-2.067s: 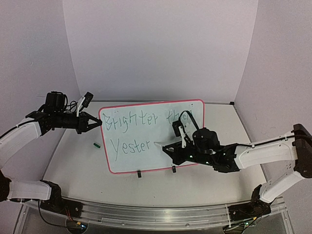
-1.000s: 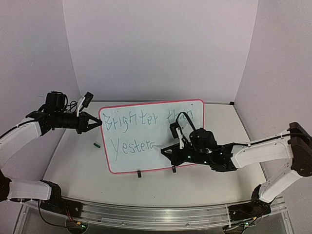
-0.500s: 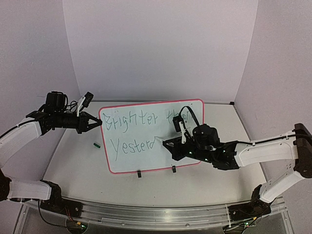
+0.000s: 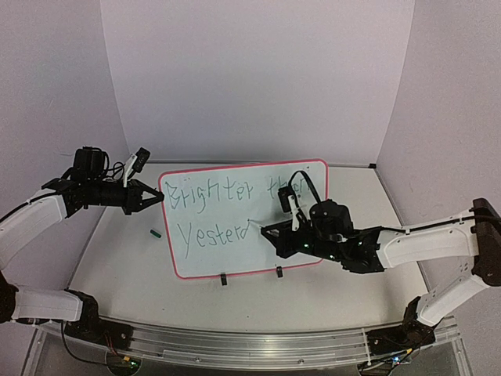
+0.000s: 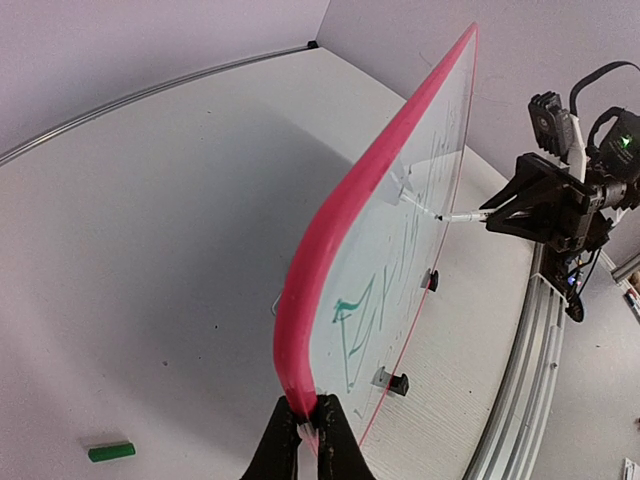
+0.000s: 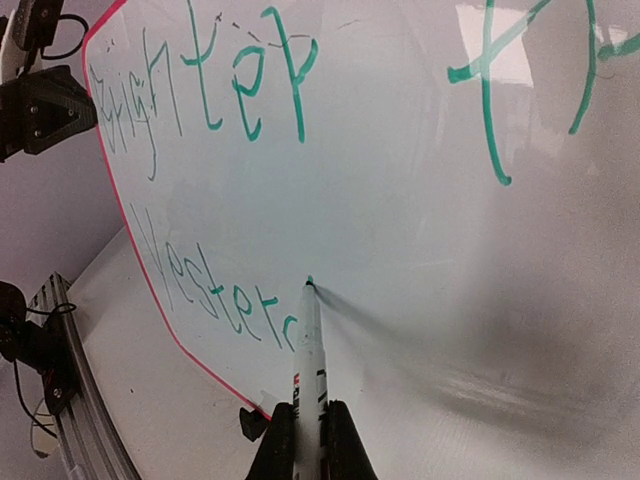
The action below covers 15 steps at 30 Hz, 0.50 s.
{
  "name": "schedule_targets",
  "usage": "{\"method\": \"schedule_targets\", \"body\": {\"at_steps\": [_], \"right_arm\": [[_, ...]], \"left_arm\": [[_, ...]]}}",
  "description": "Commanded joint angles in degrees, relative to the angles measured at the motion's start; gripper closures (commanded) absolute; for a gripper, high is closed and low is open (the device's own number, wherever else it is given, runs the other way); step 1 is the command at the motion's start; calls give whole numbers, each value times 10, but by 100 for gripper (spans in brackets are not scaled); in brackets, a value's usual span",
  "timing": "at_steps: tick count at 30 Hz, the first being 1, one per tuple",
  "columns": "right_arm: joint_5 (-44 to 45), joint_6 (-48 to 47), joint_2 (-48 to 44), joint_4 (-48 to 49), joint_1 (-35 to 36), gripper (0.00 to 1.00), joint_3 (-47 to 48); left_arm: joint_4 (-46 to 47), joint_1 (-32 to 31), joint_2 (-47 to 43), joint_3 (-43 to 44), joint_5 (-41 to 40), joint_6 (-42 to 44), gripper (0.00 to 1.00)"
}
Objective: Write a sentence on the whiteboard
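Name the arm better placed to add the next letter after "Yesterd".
Right. The right jaws are shut on the marker, its tip at the end of the unfinished sentence on the whiteboard. The left jaws are clamped on the whiteboard's pink edge, holding it up.

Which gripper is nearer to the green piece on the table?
Left. The left gripper grips the whiteboard edge close to the green piece; the right gripper, with the marker, is across the board.

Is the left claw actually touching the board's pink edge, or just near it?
Touching. The left wrist view shows the left gripper pinched shut on the pink frame of the whiteboard, with no gap on either side.
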Motion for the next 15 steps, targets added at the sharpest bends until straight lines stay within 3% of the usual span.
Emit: {"method": "schedule_targets", "body": {"at_steps": [1,15], "right_arm": [[-27,22,10,13,-2,100,-12],[-39,42,16,-15,-2,100,-23]], "left_arm": [[-54,-19,20,-7,-22,24,100],[-54,-19,21,-6,-21,25,100]]}}
